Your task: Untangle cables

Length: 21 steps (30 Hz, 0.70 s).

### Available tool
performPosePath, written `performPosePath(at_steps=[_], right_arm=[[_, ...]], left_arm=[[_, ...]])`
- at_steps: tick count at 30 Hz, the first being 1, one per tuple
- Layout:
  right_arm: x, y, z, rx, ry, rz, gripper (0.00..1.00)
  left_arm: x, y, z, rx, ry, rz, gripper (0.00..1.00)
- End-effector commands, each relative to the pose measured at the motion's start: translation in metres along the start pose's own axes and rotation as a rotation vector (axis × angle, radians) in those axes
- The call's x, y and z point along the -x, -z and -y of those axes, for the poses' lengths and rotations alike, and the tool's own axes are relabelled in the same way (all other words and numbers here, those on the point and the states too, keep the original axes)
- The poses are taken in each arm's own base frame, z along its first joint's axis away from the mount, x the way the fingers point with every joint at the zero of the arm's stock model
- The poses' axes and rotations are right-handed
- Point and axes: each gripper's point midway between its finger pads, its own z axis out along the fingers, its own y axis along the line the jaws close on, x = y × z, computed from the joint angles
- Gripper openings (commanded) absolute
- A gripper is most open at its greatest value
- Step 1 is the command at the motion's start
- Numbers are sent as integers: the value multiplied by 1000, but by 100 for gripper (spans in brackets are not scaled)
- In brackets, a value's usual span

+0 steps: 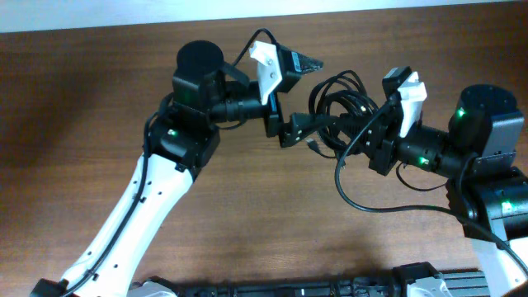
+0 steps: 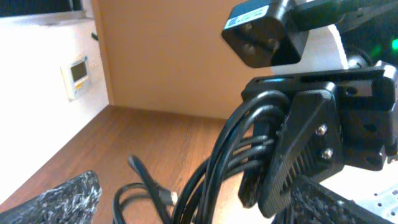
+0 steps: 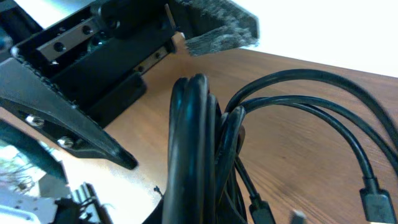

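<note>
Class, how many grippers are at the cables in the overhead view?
2: the left gripper at the left side of the cables, the right gripper at their right side. None seems hidden.

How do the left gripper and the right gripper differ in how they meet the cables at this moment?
The left gripper has its fingers wide apart with the cables loose between them; the right gripper appears closed on several strands. The left gripper reaches in from the left, the right gripper from the right. Both meet at one bundle.

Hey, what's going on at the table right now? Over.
Left pincer open around cables. Right pincer looks shut on them. Cord ends hanging above table.
</note>
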Motion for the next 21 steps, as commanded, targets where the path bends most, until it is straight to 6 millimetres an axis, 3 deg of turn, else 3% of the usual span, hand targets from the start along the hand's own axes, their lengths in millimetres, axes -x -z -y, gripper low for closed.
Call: performPosePath(at_steps=[1, 6, 16, 21], right_arm=[[6, 2, 7, -52, 75, 17, 4], [9, 4, 2, -33, 149, 30, 4], [20, 10, -37, 158, 336, 96, 4], [18, 14, -52, 242, 404, 108, 4]], left_arm=[[9, 19, -9, 51, 18, -4, 99], [-7, 29, -19, 84, 96, -48, 99], [-10, 29, -19, 89, 112, -59, 99], [-18, 33, -39, 209, 130, -87, 99]])
